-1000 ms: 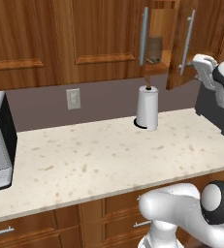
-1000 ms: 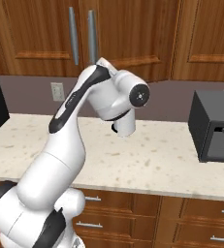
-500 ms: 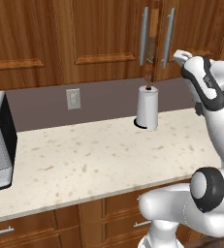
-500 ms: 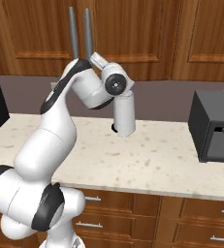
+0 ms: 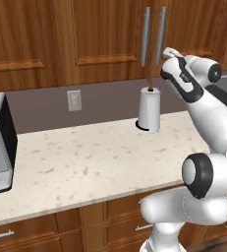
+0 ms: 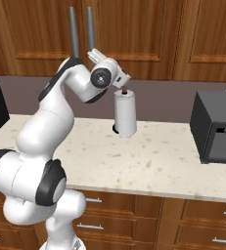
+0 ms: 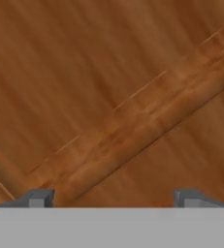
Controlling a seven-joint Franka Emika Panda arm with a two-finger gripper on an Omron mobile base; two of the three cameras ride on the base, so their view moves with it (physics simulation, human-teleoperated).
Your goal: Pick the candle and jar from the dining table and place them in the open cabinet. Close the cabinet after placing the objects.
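I had the gripper (image 7: 113,198) spread wide and empty against the wooden cabinet (image 5: 105,34) door to push it flush; candle and jar sat somewhere I couldn't see.

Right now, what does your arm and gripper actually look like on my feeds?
A glossy white arm of rounded segments with dark grey joint rings and round dark caps at the joints. The gripper ends in two small dark grey finger tips. No cables show.
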